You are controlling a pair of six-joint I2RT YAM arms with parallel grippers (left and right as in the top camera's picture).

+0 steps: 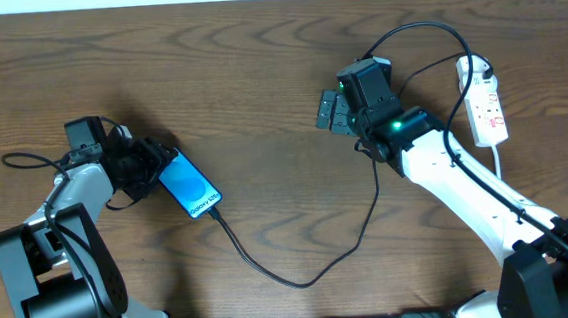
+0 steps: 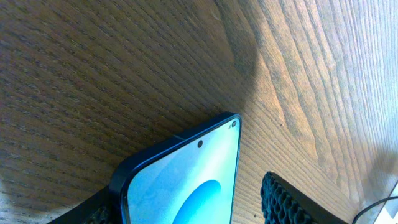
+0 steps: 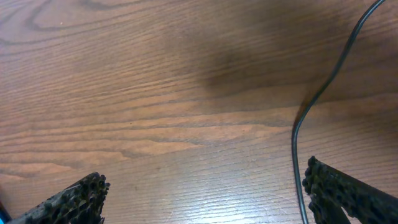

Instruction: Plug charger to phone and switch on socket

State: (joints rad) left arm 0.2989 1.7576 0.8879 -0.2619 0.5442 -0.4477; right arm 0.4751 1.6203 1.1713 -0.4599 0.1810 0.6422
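The phone [image 1: 190, 184] lies aslant on the table, its blue screen [image 2: 193, 180] facing up. My left gripper [image 1: 160, 170] straddles the phone's upper end. One finger lies against the phone's left edge. The other pad [image 2: 289, 202] stands off the right edge, with bare wood between, so the jaws are open. The charger cable [image 1: 303, 281] meets the phone's lower end, loops across the table and runs up to the white socket [image 1: 486, 103] at the far right. My right gripper [image 1: 334, 110] hovers left of the socket, wide open and empty [image 3: 205, 193]. The cable [image 3: 323, 87] passes beside its right finger.
The wooden table [image 1: 258, 71] carries nothing else. The socket's white cord [image 1: 498, 159] trails toward the front beside my right arm. Thicker black arm cables [image 1: 425, 31] [image 1: 23, 159] arch over the right wrist and lie left of the left arm.
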